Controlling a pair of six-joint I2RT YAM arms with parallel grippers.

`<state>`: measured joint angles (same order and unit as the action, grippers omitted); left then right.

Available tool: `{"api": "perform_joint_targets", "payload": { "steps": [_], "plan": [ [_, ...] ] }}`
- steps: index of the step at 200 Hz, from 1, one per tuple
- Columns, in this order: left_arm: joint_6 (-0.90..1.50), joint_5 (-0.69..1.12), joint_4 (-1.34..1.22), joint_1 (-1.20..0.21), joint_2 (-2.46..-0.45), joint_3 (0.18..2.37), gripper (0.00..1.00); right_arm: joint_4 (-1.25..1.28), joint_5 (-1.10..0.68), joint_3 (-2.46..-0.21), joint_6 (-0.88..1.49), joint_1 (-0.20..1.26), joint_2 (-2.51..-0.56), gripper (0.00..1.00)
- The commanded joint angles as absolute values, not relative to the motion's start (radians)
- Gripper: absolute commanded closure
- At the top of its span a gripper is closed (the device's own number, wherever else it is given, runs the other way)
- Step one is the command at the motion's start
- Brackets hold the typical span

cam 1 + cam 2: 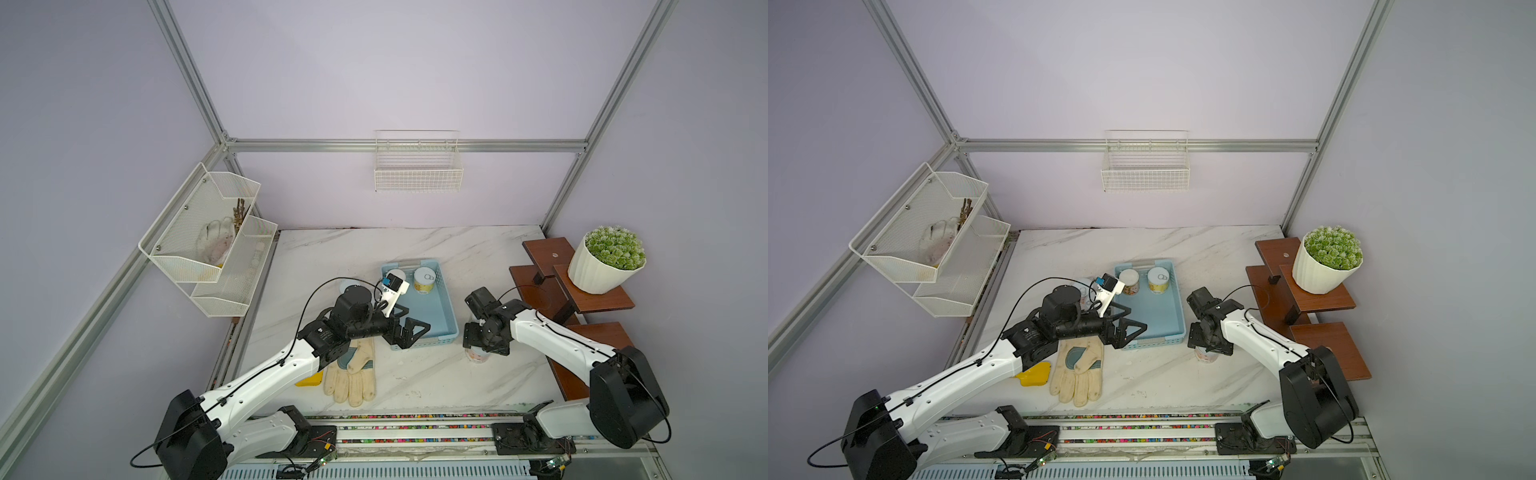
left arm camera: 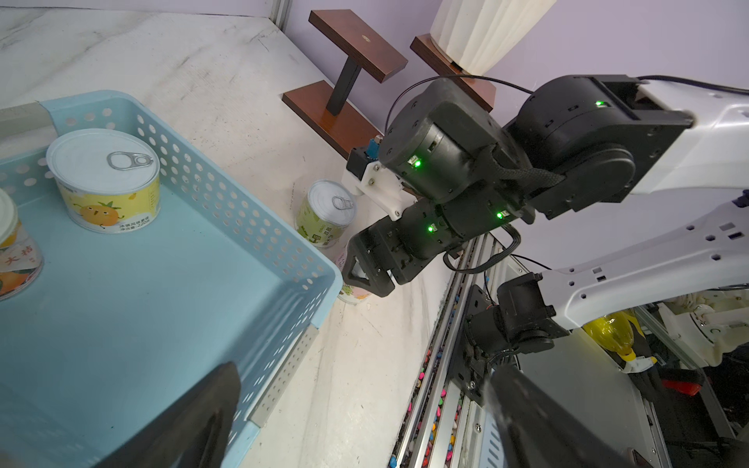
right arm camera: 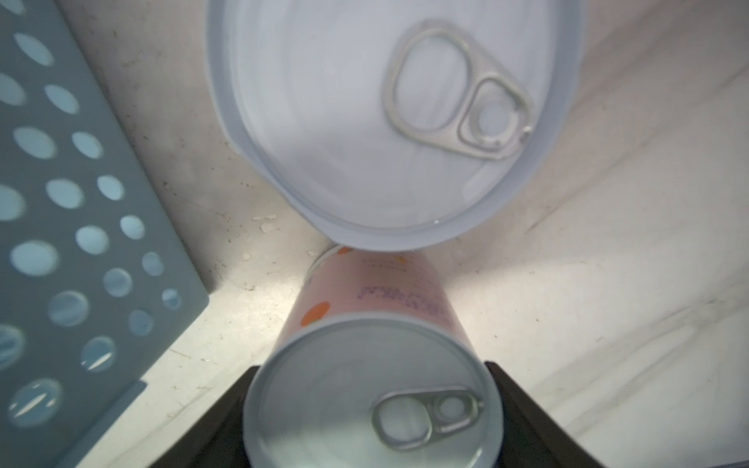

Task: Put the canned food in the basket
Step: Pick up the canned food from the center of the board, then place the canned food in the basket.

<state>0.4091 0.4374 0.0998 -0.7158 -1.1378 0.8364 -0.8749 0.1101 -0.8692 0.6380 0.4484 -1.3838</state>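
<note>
2 black fingers of the right end effector point(image 3: 373, 411) stood either side of the pink tin point(image 3: 364, 291), low around its body, with its pull-ring top between them. The rim hid the contact, so whether they were clamped on it or a little apart could not be told. That tin stood upright on the worktop point(image 1: 415, 374), its axis vertical and in line with the wrist above it, so the grasp came across its round sides. Farther from the robot stood the green tin point(image 2: 326, 214), just beside the pink one; touching or not was unclear.

The basket point(image 1: 436, 309) lay to the robot's left of the pink tin, its near right corner just beside it and its long axis running away from the robot. Judged from this, the coming move was a lift over the perforated wall and leftward, and the right arm was plainly the nearer one.

2 tins were already inside at the far end: the yellow tin point(image 1: 424, 279) and the orange-labelled tin point(image 1: 1128, 281). Over the basket's near left corner hung the left end effector point(image 1: 417, 319), fingers wide apart and holding nothing.
</note>
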Motion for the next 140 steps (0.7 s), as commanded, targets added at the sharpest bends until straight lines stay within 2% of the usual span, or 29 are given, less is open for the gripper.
{"api": "perform_joint_targets", "payload": {
  "steps": [1, 36, 50, 62, 76, 106, 140],
  "plan": [
    [0.407, 0.403, 0.109, -0.719, -1.106, 0.869, 0.00, -0.915, 0.127, -0.878, 0.608, 0.443, -1.297, 0.53],
    [0.416, 0.317, 0.114, -0.718, -1.048, 0.834, 0.00, -0.910, 0.021, -0.909, 0.537, 0.450, -1.187, 0.73],
    [0.416, 0.305, 0.115, -0.718, -1.027, 0.826, 0.00, -0.953, 0.064, -0.947, 0.553, 0.459, -1.161, 0.80],
    [0.416, 0.288, 0.122, -0.718, -1.009, 0.823, 0.00, -0.993, 0.106, -0.987, 0.558, 0.467, -1.144, 0.92],
    [0.416, 0.265, 0.132, -0.717, -0.992, 0.815, 0.00, -1.042, 0.145, -1.046, 0.561, 0.478, -1.131, 1.00],
    [0.445, 0.204, 0.150, -0.716, -0.956, 0.802, 0.00, -1.080, 0.161, -1.157, 0.533, 0.513, -1.138, 1.00],
    [0.483, 0.156, 0.166, -0.690, -0.927, 0.783, 0.00, -1.013, 0.109, -1.251, 0.500, 0.563, -1.214, 1.00]
  ]
}}
